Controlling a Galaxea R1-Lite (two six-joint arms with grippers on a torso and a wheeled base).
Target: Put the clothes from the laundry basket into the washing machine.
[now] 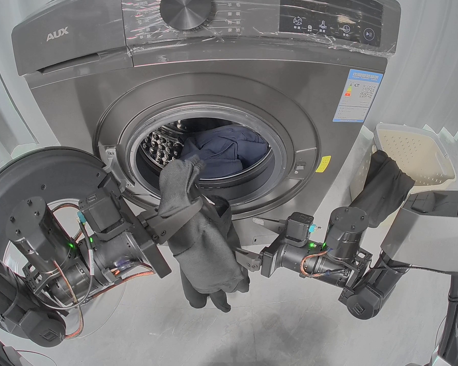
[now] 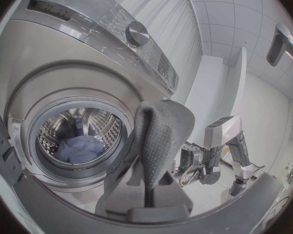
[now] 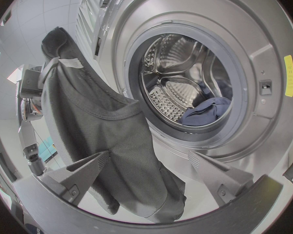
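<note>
My left gripper (image 1: 194, 208) is shut on a dark grey garment (image 1: 203, 240) and holds it up just in front of the washing machine's open drum (image 1: 213, 151). The cloth drapes over the gripper and hangs down toward the floor. In the left wrist view the garment (image 2: 162, 137) rises out of the shut left gripper (image 2: 149, 192). My right gripper (image 1: 247, 238) is open, low and right beside the hanging cloth. In the right wrist view the garment (image 3: 120, 140) hangs against one finger (image 3: 88, 168). Blue clothes (image 1: 229, 151) lie inside the drum.
The round machine door (image 1: 40, 179) stands open on the left, behind my left arm. A cream laundry basket (image 1: 417, 153) stands to the right of the machine, with a black garment (image 1: 387, 189) hanging over its near rim. The floor below is bare grey.
</note>
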